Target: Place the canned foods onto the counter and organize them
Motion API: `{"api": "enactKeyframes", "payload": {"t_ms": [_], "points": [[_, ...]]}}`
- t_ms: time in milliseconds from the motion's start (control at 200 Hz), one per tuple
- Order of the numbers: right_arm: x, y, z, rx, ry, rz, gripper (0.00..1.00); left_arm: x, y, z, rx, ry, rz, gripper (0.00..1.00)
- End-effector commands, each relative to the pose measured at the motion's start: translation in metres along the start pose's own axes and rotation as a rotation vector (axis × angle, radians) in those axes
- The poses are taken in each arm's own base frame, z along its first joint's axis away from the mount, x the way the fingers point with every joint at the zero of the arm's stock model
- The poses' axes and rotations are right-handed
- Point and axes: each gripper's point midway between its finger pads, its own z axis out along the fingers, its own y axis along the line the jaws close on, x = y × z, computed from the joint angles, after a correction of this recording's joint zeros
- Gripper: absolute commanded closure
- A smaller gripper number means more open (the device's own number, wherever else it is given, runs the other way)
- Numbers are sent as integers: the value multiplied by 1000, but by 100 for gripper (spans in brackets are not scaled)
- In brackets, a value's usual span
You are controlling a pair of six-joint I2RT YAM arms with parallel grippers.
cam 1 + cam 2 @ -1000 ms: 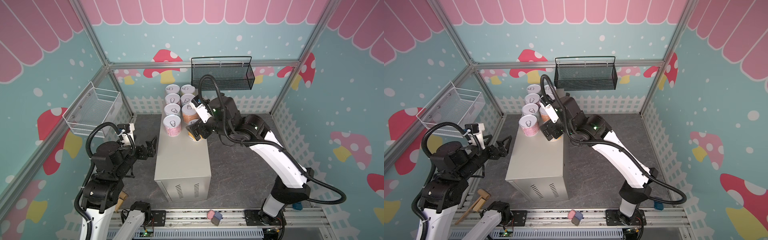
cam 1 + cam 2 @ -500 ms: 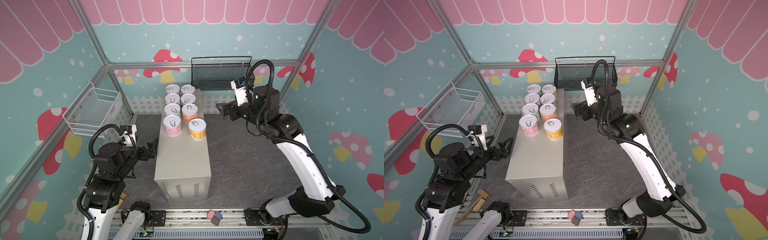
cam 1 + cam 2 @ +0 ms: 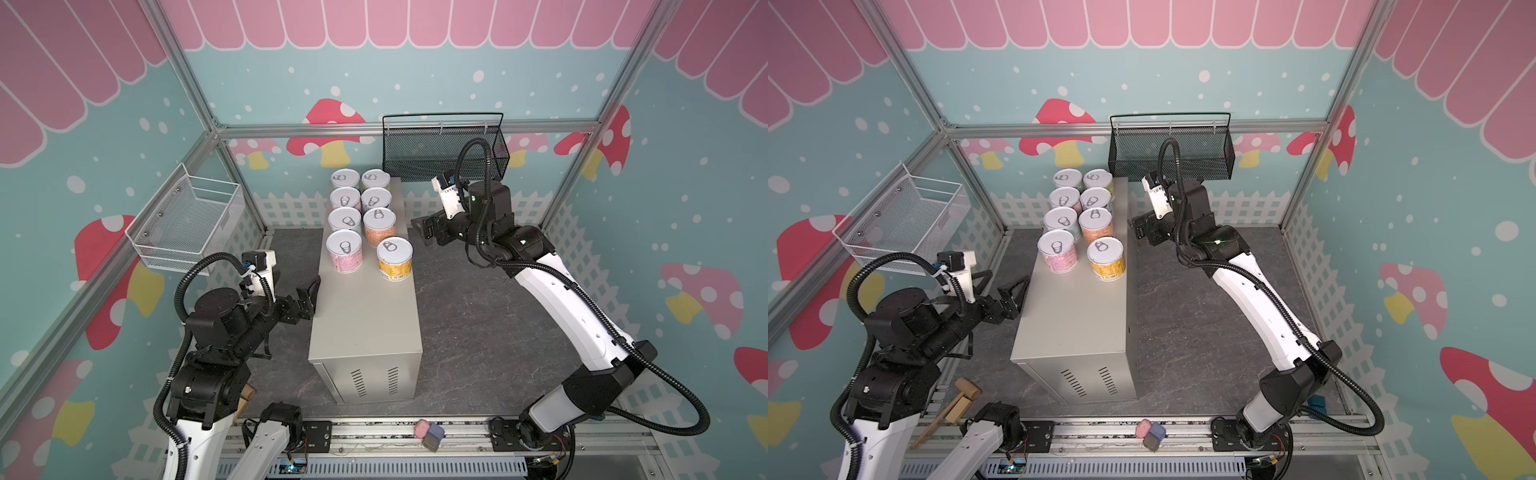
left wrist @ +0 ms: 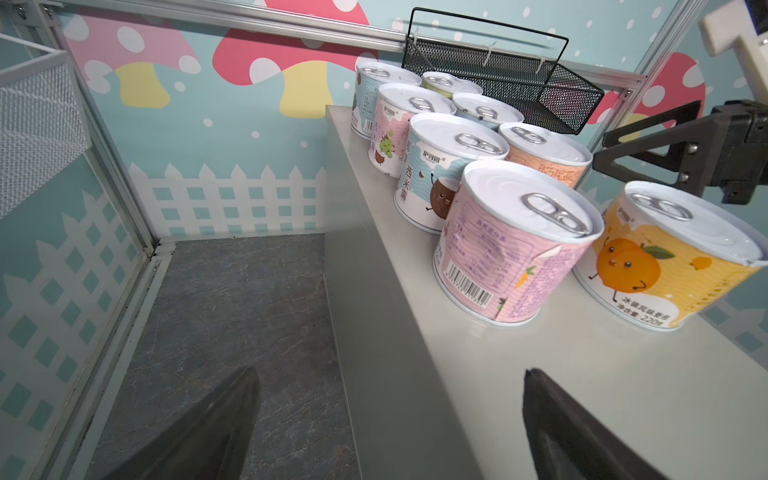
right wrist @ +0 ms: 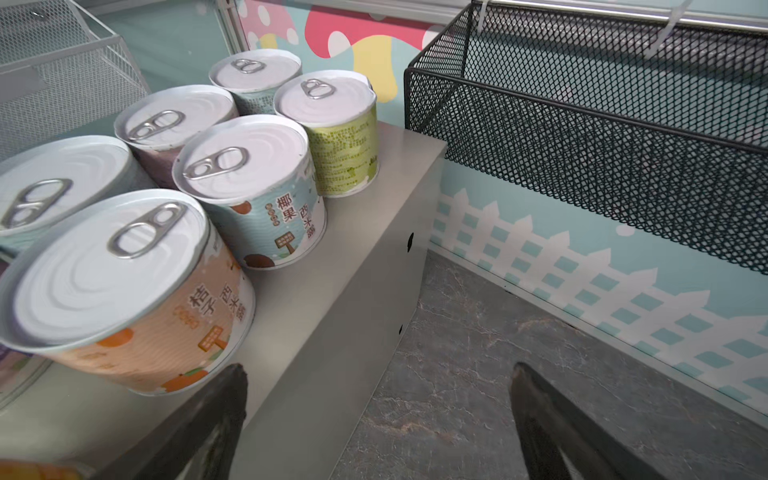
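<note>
Beige-grey counter [image 3: 365,320] mid floor, eight canned foods [image 3: 344,219] upright in two rows of four at its far end, pull-tab lids sealed. Black mesh basket [image 3: 444,153] on the back wall, white mesh basket [image 3: 187,224] on the left wall. Left gripper [image 3: 1010,275] by the counter's left edge, fingers spread, holding nothing; right gripper [image 3: 419,232] off its right edge, likewise spread. Orange can [image 5: 124,291] reads 桔子西米露, blue can [image 5: 253,191] 椰果西米露, yellow can [image 4: 665,266] 220g, pink can [image 4: 511,245] shows a barcode
</note>
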Motion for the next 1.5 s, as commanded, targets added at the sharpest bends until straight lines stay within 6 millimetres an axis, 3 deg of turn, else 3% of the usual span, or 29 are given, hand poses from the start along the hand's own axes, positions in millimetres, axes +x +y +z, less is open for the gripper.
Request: {"api": "enactKeyframes", "payload": {"t_ms": [0,515,1496], "points": [[-4,5,12,-41,-26,-7,1,3,-1,4,15,4,20,0],[-2,11,34,-86,-16,2,1,6,-2,3,12,2,31,1],[-13,26,38,-158,-46,0,1,7,-3,3,14,2,39,1]]}}
